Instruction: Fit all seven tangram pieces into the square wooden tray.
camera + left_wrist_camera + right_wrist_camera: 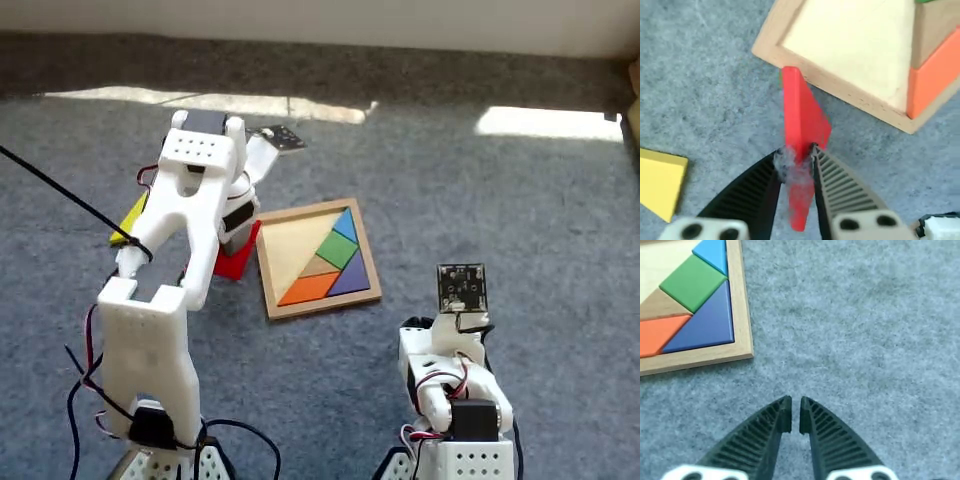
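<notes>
A grey, felt-like carpet (520,210) covers the tabletop, lying under and all around the left claw (796,151) and the right claw (791,413). Far beyond both claws two sunlight patches fall on it, a long one (200,102) and a shorter one (545,122). Behind them runs a pale wall (400,18).

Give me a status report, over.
Left tool shut on red piece, beside tray. Right tool shut, empty. Yellow piece on carpet.
</notes>
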